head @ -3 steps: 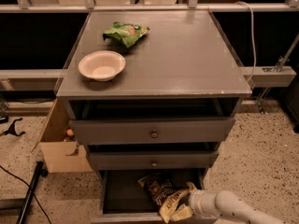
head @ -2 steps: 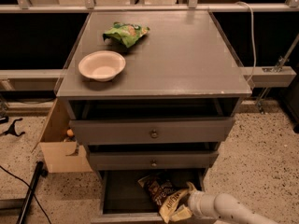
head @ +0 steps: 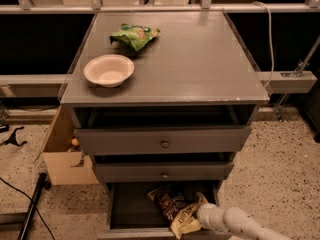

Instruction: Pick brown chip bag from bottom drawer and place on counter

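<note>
The brown chip bag (head: 172,207) lies in the open bottom drawer (head: 127,211), dark with tan-yellow ends and white lettering, its right end lifted toward the drawer front. My gripper (head: 197,218) reaches in from the lower right on a white arm (head: 240,224) and sits at the bag's tan end, touching it. The counter (head: 200,59) is the grey top of the cabinet above.
A white bowl (head: 109,70) and a small green bag (head: 135,35) sit on the counter's left half. Two knobbed drawers (head: 164,143) stand above the bottom drawer. A cardboard box (head: 62,156) is at the cabinet's left. A black pole (head: 30,209) lies on the floor.
The arm and gripper have shifted slightly left, toward the bag's tan end. The bag looks much the same.
</note>
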Motion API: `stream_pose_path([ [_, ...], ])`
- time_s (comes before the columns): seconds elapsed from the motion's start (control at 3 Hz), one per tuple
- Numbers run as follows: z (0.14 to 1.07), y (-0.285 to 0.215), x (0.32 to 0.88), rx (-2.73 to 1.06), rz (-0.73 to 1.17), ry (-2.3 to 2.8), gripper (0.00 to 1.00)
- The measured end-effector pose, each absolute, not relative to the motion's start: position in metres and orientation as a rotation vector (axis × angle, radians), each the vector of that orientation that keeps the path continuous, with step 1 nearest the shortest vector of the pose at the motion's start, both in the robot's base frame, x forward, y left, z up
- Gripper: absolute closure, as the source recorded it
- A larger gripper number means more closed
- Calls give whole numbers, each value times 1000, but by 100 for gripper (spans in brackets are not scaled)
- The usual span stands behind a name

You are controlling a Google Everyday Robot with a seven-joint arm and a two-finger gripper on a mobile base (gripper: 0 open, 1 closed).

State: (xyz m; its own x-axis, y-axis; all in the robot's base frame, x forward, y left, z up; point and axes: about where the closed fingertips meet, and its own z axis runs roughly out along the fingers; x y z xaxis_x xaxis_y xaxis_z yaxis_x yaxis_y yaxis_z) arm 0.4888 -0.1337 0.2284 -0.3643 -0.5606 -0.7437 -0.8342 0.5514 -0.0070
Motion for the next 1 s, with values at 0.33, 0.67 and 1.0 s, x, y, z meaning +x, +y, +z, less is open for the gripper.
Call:
stream_pose_path([
  [0.33,216,-126,500,-1123,476,2091,0],
  [0.67,208,-123,506,-1124,455,2113,0],
  [1.0,201,-123,510,-1120,423,2143,0],
])
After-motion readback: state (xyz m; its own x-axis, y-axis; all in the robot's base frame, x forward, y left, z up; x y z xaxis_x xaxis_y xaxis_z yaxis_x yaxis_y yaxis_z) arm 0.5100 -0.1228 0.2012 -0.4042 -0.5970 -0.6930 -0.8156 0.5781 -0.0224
